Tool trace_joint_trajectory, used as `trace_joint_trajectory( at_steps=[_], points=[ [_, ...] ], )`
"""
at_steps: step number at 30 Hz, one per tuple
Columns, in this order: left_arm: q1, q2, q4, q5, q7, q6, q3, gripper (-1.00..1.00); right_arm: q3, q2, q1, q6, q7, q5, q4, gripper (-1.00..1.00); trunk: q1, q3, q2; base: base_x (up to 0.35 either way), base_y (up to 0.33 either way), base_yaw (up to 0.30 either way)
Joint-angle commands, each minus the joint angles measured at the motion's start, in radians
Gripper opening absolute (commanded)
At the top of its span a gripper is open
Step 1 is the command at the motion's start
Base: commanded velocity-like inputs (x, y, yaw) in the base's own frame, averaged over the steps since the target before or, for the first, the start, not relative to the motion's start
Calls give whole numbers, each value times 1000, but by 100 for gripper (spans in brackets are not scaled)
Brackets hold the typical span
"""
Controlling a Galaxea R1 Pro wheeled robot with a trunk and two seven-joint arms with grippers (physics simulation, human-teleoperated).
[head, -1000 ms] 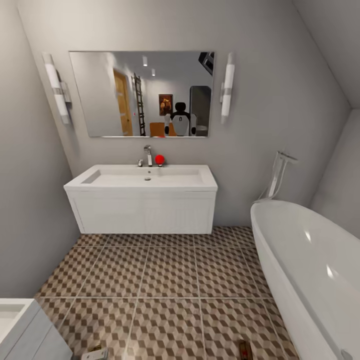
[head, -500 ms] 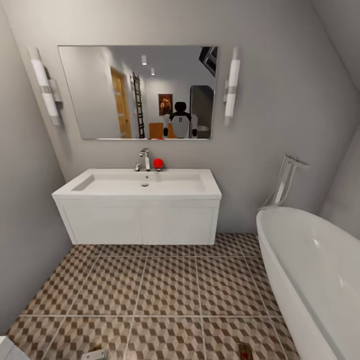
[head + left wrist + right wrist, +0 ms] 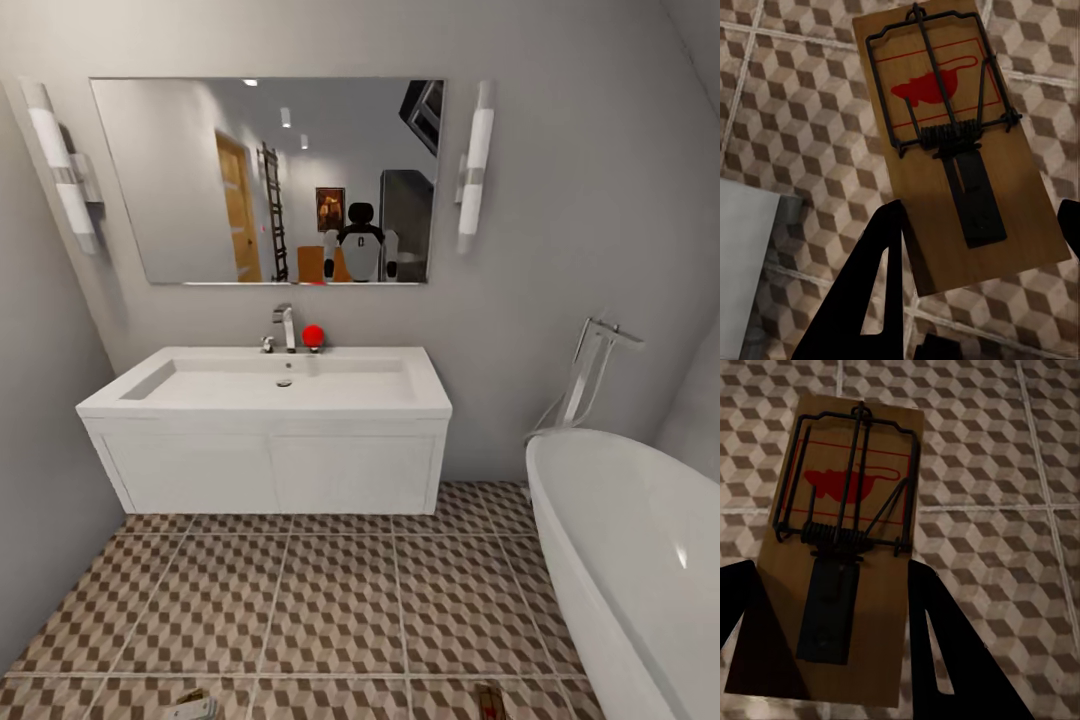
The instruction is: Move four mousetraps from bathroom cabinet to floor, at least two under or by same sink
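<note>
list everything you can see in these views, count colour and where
mousetraps: 2, tan wood with dark spring bars and a red mouse print, one in the left gripper, one in the right gripper, both held above the tiles
sink: 1, white vanity, against the back wall
tap: 1, chrome, at the rear of the basin
red ball: 1, red, beside the tap
mirror: 1, above the sink
wall lamps: 2, white, one on each side of the mirror
bathtub: 1, white, at the right
tub filler: 1, chrome, behind the bathtub
bathroom floor: brown, beige and white cube tiles
left gripper: 1, black, shut on a mousetrap
right gripper: 1, black, shut on a mousetrap
</note>
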Motion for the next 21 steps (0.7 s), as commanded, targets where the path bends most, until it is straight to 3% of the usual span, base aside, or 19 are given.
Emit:
trace_joint_trajectory(
  at_steps=[1, 12, 21],
  points=[
    [-1, -1, 4, 6, 0, -6, -9, -100, 1, 0, -1, -3, 2, -6, 1, -100, 1, -1, 0, 308, 0, 0],
    [-1, -1, 4, 6, 0, -6, -9, -100, 1, 0, -1, -3, 2, -6, 1, -100, 1, -1, 0, 242, 0, 0],
    [-2, -1, 4, 6, 0, -6, -9, -100, 0, 0, -1, -3, 2, -6, 1, -100, 1, -1, 0, 24, 0, 0]
  ],
)
